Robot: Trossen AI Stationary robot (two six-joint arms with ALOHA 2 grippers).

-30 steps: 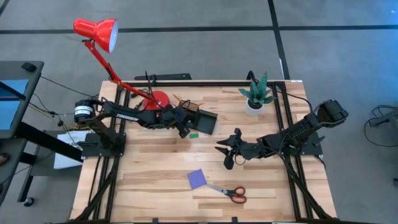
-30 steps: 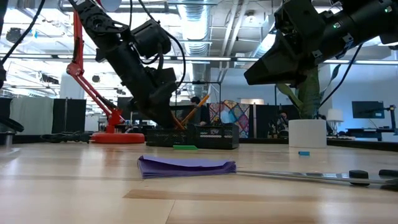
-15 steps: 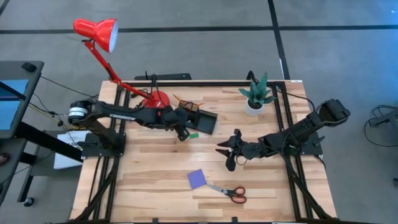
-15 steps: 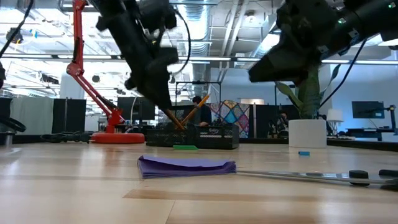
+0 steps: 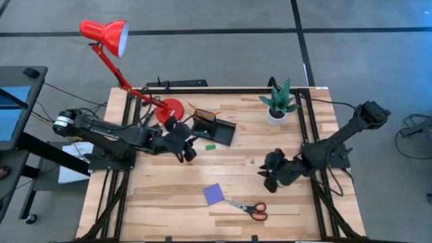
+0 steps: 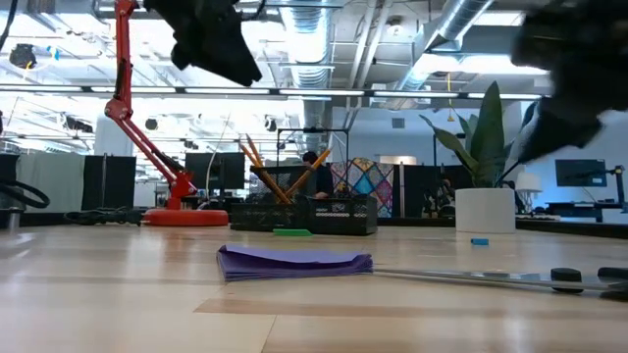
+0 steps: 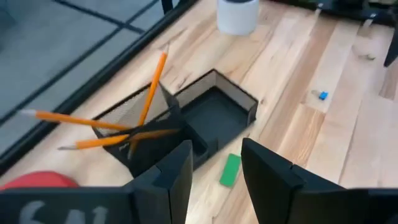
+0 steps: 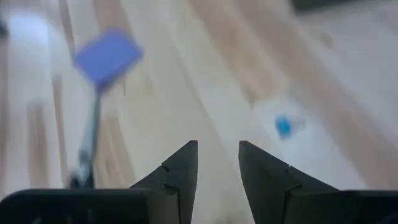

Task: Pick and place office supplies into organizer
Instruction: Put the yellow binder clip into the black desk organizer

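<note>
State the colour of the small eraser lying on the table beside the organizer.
Green. The eraser shows best in the left wrist view, beside the black organizer.

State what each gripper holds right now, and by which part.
Nothing is held. The left gripper is open and empty above the green eraser by the organizer; the right gripper is open and empty over bare table.

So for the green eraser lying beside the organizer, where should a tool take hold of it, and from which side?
Probably from straight above, closing across the short width at the middle. The green eraser is a small flat bar lying on the table, apart from the organizer though close to it, so a sideways approach looks crowded. The left tool hangs open above it, holding nothing.
</note>
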